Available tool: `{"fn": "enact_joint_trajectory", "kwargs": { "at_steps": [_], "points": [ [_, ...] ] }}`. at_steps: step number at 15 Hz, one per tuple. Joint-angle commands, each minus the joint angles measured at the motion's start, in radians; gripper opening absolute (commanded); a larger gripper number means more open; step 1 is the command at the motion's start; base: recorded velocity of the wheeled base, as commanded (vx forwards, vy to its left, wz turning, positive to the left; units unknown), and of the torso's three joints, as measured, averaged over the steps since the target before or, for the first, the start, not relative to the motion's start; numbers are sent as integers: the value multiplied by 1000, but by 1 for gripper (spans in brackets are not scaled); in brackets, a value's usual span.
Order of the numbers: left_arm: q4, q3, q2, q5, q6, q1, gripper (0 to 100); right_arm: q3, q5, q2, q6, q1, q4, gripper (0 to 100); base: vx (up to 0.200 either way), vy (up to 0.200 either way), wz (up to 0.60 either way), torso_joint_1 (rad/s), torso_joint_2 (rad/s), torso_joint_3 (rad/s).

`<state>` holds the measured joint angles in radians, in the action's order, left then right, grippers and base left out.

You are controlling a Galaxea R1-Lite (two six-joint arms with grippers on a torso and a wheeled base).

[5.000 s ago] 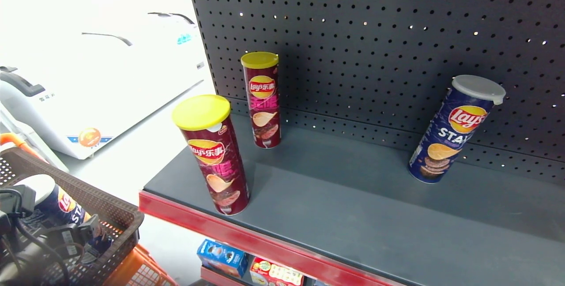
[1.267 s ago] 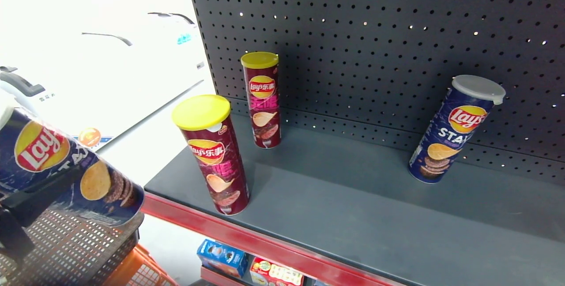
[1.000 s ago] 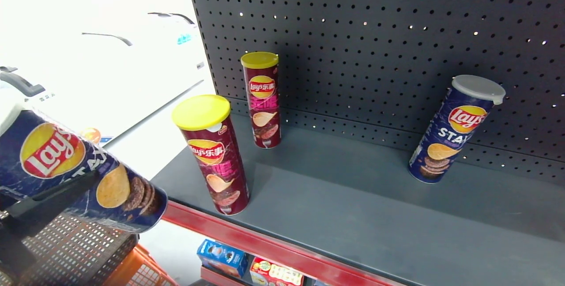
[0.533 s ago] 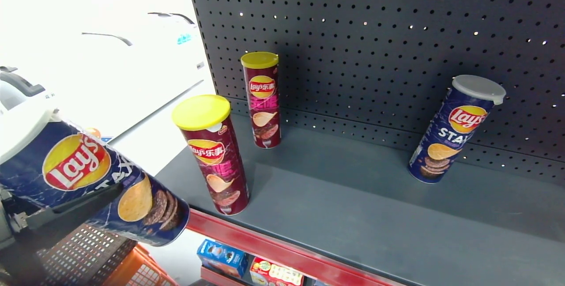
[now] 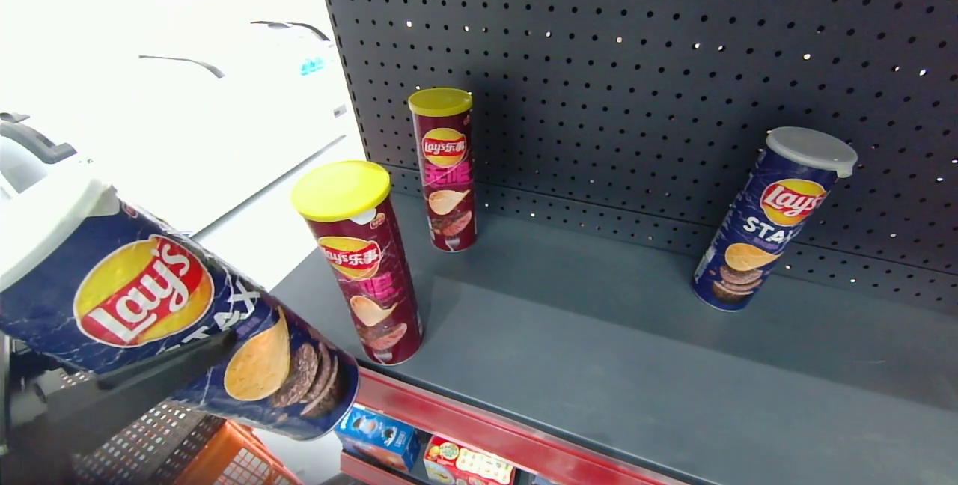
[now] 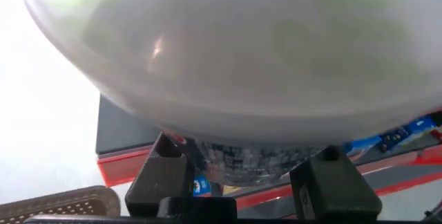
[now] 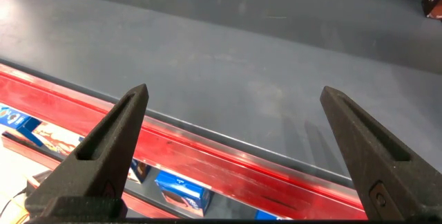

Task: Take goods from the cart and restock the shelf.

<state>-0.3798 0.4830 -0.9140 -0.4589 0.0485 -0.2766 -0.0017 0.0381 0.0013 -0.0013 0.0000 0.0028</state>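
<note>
Left gripper (image 6: 245,182) clamped on tilted dark blue cylindrical chip can (image 5: 150,298), lower left, we see right gripper (image 7: 235,96) spread apart.

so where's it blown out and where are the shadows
Head view: the room left of the shelf is washed out to near white; the back red can throws a shadow onto the pegboard, whose holes show bright specks. Right wrist view: a bright streak runs along the red edge. Left wrist view: a small glint sits on the lid.
</note>
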Motion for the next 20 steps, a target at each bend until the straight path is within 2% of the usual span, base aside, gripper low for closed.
{"fn": "enact_joint_trajectory", "kwargs": {
  "at_steps": [1,2,3,4,5,6,10,12,14,20],
  "points": [
    [-1,5,-12,-1,1,-79,0,0,0,0,0,0,0,100,0,0,0,0,0,0],
    [-1,8,-20,2,1,-144,0,0,0,0,0,0,0,100,0,0,0,0,0,0],
    [-1,11,-34,-1,1,-181,0,0,0,0,0,0,0,100,0,0,0,0,0,0],
    [-1,11,-35,-1,1,-184,0,0,0,0,0,0,0,100,0,0,0,0,0,0],
    [-5,29,-82,-1,2,-233,0,0,0,0,0,0,0,100,0,0,0,0,0,0],
    [-7,45,-118,0,2,-245,0,0,0,0,0,0,0,100,0,0,0,0,0,0],
    [-16,66,-203,-3,10,-246,0,0,0,0,0,0,0,100,0,0,0,0,0,0],
    [-5,88,-221,-1,8,-283,0,0,0,0,0,0,0,100,0,0,0,0,0,0],
    [-14,114,-272,0,11,-293,0,0,0,0,0,0,0,100,0,0,0,0,0,0],
    [-8,269,-436,0,17,-293,0,0,0,0,0,0,0,100,0,0,0,0,0,0]
  ]
}}
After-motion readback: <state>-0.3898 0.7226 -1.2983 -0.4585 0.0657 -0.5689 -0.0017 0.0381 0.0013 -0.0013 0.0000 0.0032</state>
